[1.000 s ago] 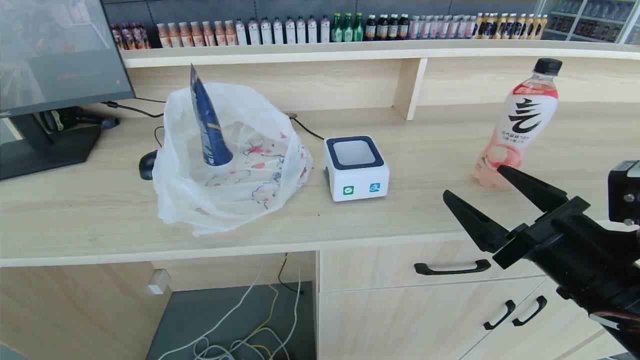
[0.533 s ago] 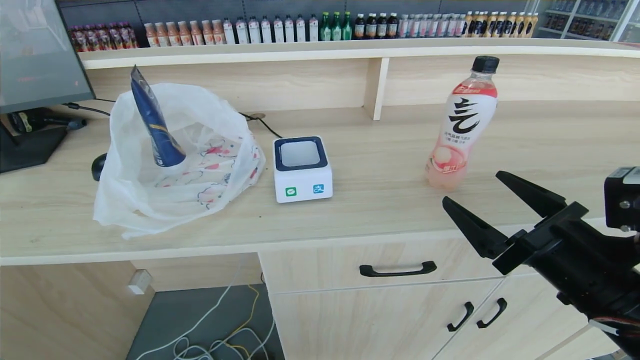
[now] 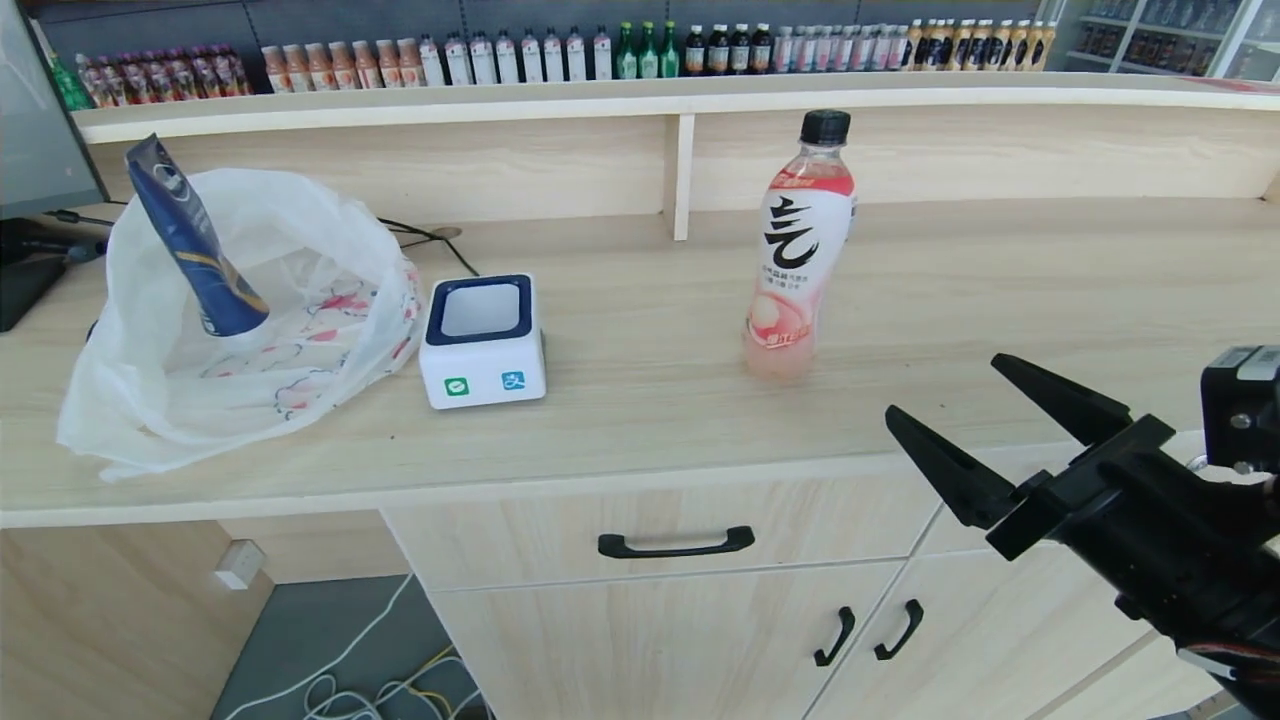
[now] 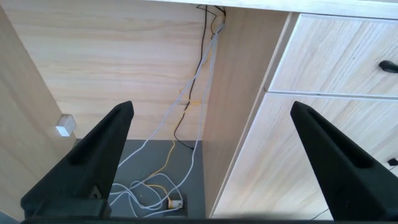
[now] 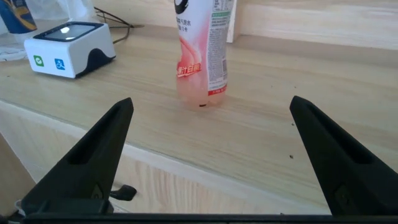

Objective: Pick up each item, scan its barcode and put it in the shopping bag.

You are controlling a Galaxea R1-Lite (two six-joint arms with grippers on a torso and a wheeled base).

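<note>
One pink drink bottle [image 3: 798,250] stands upright on the bench [image 3: 650,430], well apart from the white scanner [image 3: 483,340] to its left. Just beside the scanner on the far side, the shopping bag [image 3: 150,400] sits open with a blue tube [image 3: 195,245] leaning up inside it. The right gripper [image 3: 943,385] hovers at the bench's front edge near the bottle, fingers spread wide and empty. The left gripper [image 4: 211,106], fingers likewise apart, hangs low before the cabinet and loose cables [image 4: 152,186].

Looks down from the head over the counter [image 3: 640,430], faces the same bottle [image 3: 797,250] and scanner [image 3: 482,340] from close at its edge on the right wrist, aims at cables [image 4: 186,124] beneath on the left.
</note>
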